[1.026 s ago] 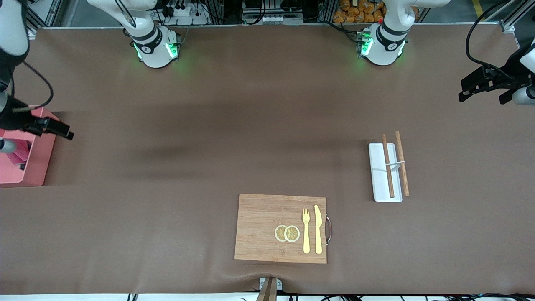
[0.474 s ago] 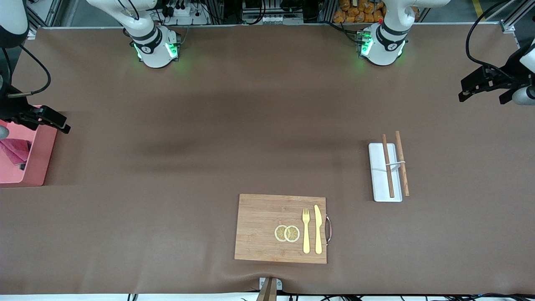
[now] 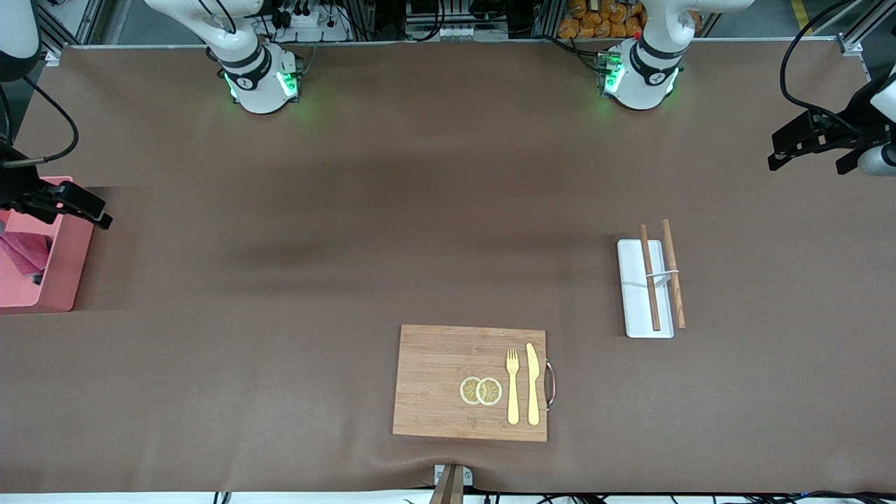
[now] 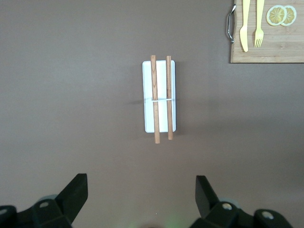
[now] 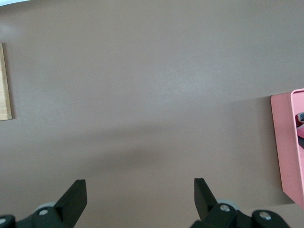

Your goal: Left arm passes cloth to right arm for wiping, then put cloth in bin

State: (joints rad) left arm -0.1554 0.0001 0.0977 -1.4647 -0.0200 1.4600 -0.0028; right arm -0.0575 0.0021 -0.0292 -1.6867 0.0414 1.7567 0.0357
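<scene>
At the right arm's end of the brown bench, the small maroon-red fabric cloth (image 3: 21, 252) lies inside the pink rectangular plastic bin (image 3: 63, 269), which sits against that edge. Over the bin's wall hangs the right arm's black gripper (image 3: 66, 203), its fingers (image 5: 76, 199) spread wide with nothing between them. At the left arm's end, the left arm's black gripper (image 3: 805, 140) waits in the air above the bench edge, its fingers (image 4: 76, 192) likewise parted and empty. Near that end a flat white rectangular tray (image 3: 635, 308) carries two brown wooden chopsticks (image 3: 649, 280). By the front edge, a bamboo cutting board (image 3: 437, 378) holds two lemon slices (image 3: 481, 390), a yellow fork (image 3: 513, 385) and a yellow knife (image 3: 533, 381).
</scene>
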